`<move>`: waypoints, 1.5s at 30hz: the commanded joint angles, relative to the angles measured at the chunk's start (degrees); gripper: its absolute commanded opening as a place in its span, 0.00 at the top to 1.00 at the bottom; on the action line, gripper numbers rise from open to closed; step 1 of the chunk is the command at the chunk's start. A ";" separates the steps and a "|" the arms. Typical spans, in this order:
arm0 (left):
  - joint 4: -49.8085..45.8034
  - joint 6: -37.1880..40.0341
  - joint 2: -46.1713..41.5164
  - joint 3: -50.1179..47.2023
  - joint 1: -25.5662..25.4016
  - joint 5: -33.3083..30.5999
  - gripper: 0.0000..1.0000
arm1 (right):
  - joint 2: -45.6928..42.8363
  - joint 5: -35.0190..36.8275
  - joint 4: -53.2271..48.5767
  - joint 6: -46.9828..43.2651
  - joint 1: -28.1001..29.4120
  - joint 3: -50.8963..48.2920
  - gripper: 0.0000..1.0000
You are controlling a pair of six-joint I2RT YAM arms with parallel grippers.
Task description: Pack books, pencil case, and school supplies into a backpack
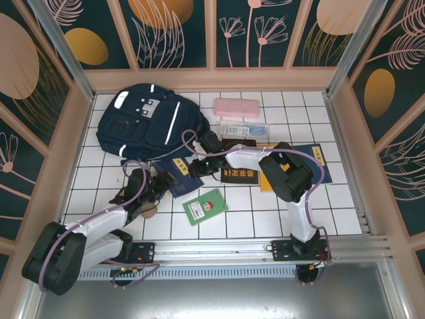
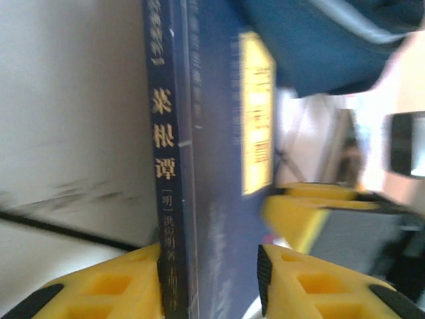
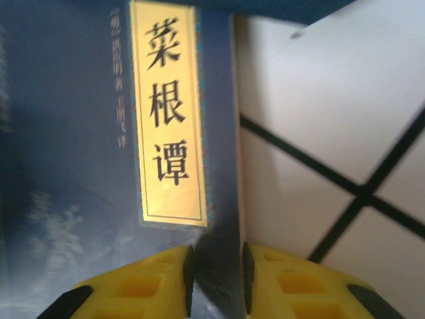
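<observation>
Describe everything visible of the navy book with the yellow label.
The navy book is thin, with a dark blue cover of faint misty print, a yellow label with black characters, and gold characters on its spine. It is over the white tiled table, just in front of the backpack. The right claw pinches its edge; the left claw straddles its spine end, grip unclear.

— What's underneath?
— A white tiled table [image 1: 255,216] with dark grout lines
— And around it?
— Navy wall panels [image 1: 174,40] with orange ovals; a metal rail [image 1: 219,251] along the near edge
</observation>
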 commanded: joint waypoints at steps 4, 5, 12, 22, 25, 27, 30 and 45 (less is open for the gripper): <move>11.33 -1.50 -1.38 -0.98 -0.43 0.28 0.64 | -0.12 -6.91 0.25 1.21 1.52 2.46 0.71; 8.89 -1.01 -1.49 -0.24 -0.34 -0.13 0.67 | -0.30 -6.42 0.05 1.21 1.33 2.46 0.71; -1.68 1.18 -4.50 2.66 -0.38 -2.51 0.91 | -3.74 -3.24 -0.63 2.24 -0.53 1.52 0.57; -16.01 6.39 -16.94 12.51 -0.44 -5.04 1.00 | -14.03 -3.88 0.46 7.09 -6.86 1.50 0.41; -13.84 8.65 -16.37 15.95 -0.39 -2.58 1.00 | -16.05 -8.72 4.21 10.77 -9.48 1.02 0.36; -11.69 10.43 -14.06 18.59 -0.38 0.27 1.00 | -16.64 -11.59 6.69 13.84 -11.10 0.76 0.30; -6.82 12.58 -9.61 22.08 -0.36 4.88 1.00 | -16.85 -17.69 11.87 18.64 -13.17 -0.51 0.27; 11.75 11.22 5.34 29.59 -0.36 21.05 1.00 | -20.32 -30.38 36.40 34.73 -20.29 -12.62 0.17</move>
